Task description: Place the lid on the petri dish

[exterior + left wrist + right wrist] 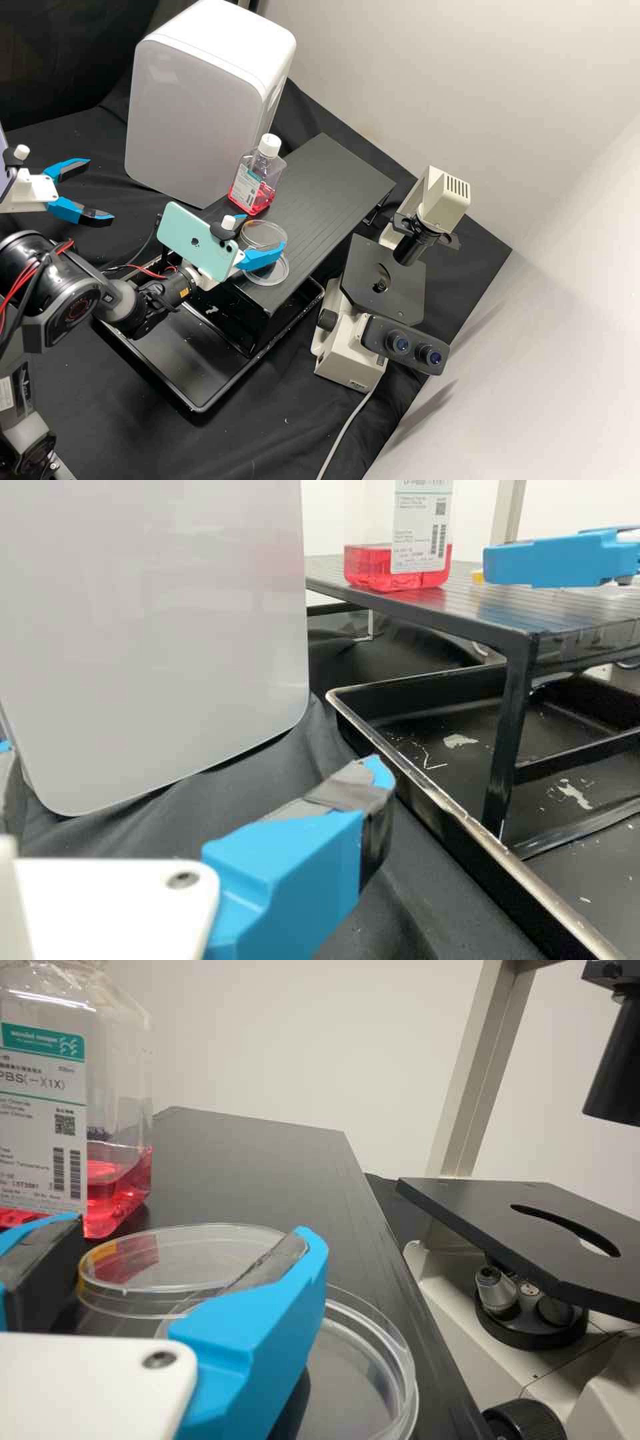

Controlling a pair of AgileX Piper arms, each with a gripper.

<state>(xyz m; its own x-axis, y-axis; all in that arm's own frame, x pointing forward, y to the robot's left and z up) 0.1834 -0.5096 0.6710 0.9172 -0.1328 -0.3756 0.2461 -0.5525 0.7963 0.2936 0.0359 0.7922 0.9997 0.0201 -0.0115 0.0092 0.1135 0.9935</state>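
Clear lid (263, 235) in the high view, pinched by the right gripper (257, 240), hangs just above the petri dish (281, 269) on a black shelf (333, 187); the left gripper (93, 190) is spread, well apart. Left wrist view: white box (150, 630) near. Right wrist view: the lid overlaps the dish.
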